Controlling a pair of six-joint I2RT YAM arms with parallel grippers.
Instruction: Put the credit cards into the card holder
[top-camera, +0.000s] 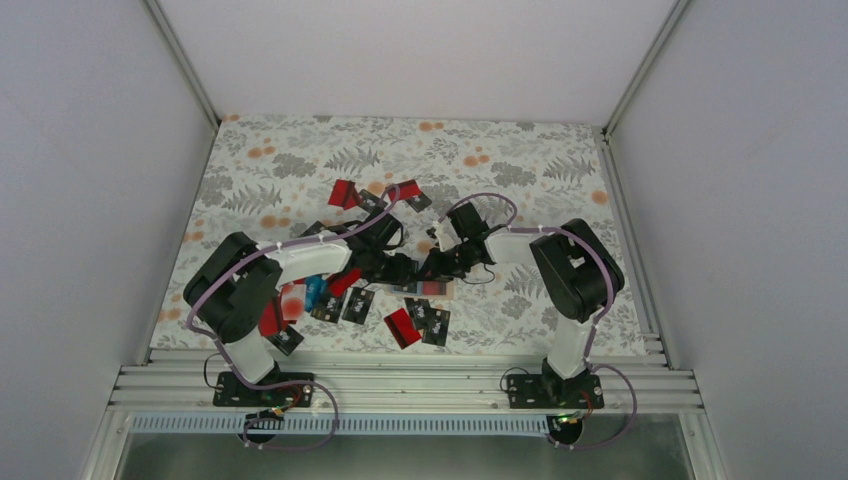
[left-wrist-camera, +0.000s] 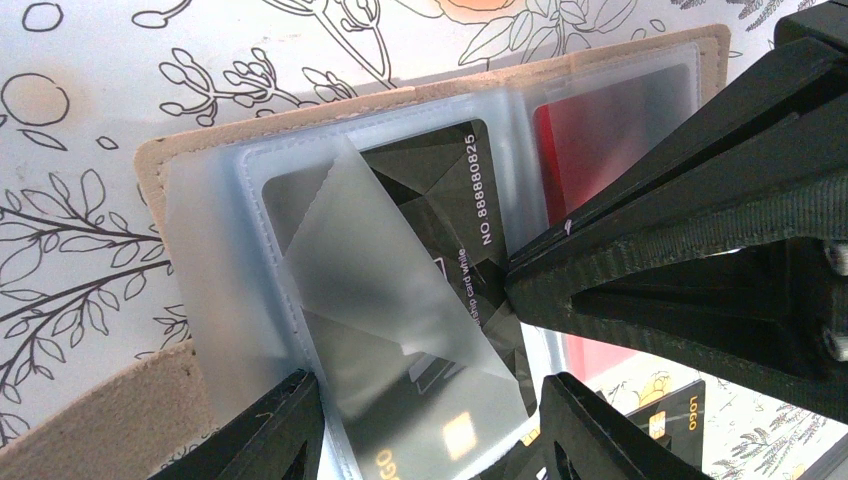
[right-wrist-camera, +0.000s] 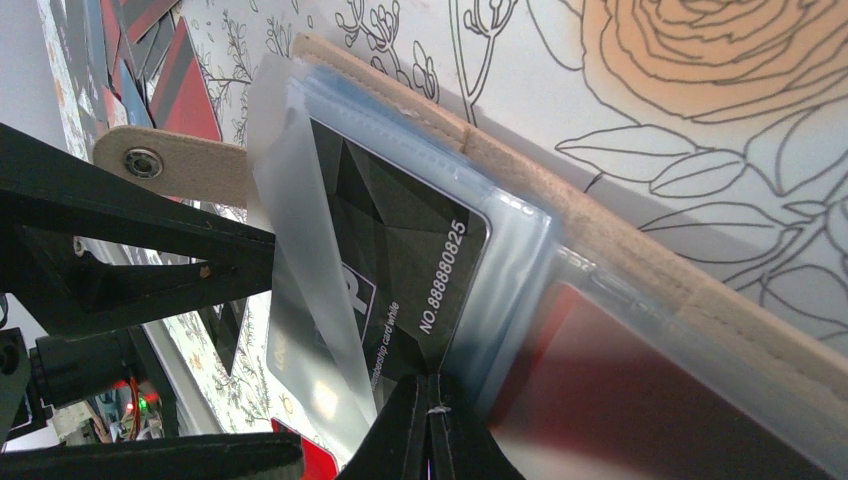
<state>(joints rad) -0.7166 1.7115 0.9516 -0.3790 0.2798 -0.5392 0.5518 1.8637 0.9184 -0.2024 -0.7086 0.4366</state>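
Observation:
The card holder (top-camera: 428, 288) lies open on the floral cloth between both arms, with a tan outside (left-wrist-camera: 150, 170) and clear pockets. A black credit card (left-wrist-camera: 420, 190) numbered 88880825 sits in the left pocket under a lifted translucent flap (left-wrist-camera: 390, 270). A red credit card (left-wrist-camera: 570, 130) fills the right pocket. My left gripper (left-wrist-camera: 430, 430) is open, its fingers (left-wrist-camera: 270, 430) standing either side of the black card's near end. My right gripper (right-wrist-camera: 430, 400) is shut, its tip pressing on the holder by the centre fold (left-wrist-camera: 512, 280). I see nothing between its fingers.
Loose red cards (top-camera: 402, 326) and black cards (top-camera: 432, 320) lie in front of the holder, with more behind it (top-camera: 345, 193). The holder's snap strap (right-wrist-camera: 170, 165) sticks out sideways. White walls enclose the table. An aluminium rail (top-camera: 400, 385) runs along the near edge.

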